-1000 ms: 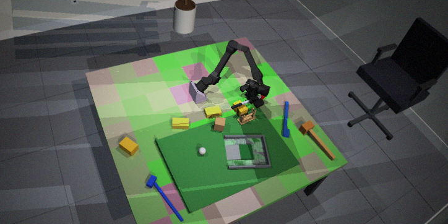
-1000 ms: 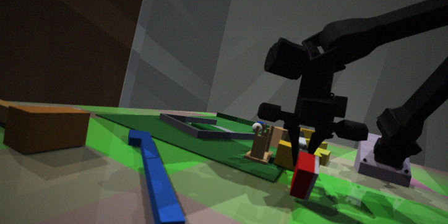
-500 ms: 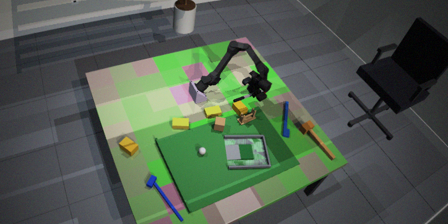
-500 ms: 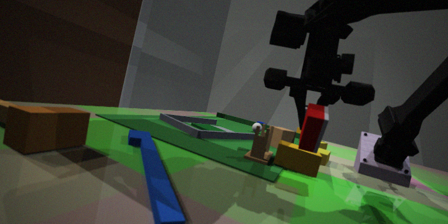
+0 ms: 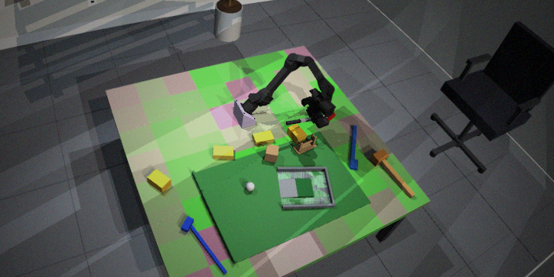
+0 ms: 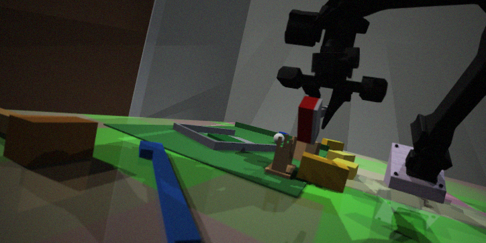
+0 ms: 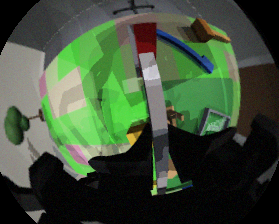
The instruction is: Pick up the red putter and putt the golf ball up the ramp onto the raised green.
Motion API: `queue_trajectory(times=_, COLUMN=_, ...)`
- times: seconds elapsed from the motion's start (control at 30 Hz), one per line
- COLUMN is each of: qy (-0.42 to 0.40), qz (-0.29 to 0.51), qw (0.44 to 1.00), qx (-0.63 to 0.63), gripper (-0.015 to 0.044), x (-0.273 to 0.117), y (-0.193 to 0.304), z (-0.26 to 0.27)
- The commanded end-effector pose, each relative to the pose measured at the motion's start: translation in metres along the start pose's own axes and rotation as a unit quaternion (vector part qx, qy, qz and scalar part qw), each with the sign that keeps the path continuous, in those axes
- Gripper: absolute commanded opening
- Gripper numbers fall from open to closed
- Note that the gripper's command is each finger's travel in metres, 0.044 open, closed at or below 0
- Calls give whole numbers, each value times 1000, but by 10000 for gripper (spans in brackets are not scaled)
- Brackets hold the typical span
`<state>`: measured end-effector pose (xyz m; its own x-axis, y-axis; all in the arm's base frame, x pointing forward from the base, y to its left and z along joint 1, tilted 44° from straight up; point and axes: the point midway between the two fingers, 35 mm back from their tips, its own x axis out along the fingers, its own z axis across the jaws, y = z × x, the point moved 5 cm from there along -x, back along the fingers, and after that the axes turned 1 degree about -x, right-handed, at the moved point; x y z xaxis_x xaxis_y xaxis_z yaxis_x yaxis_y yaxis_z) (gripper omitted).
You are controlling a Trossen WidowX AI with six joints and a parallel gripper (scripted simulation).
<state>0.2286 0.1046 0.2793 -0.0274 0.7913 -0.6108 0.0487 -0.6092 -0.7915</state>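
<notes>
Tool (image 6: 324,119) clamped on putter (image 6: 309,120) shaft, near grey neck; red head hung right of centre in exterior view, above counter (image 6: 237,203). Putter judged rigid, light, head-heavy: likely to pivot in grip. Ball (image 5: 249,186) lay on dark mat, centre of top view.
</notes>
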Motion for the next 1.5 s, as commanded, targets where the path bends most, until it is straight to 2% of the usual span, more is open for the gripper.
queue_trajectory(times=0.0, qy=12, qz=12, qw=998, qx=62, gripper=0, x=-4, y=18, z=-21)
queue_trajectory(times=0.67, qy=61, qz=34, qw=941, qx=330, gripper=0, x=-30, y=116, z=-88)
queue_trajectory(times=1.47, qy=87, qz=52, qw=798, qx=593, gripper=0, x=-61, y=269, z=-119)
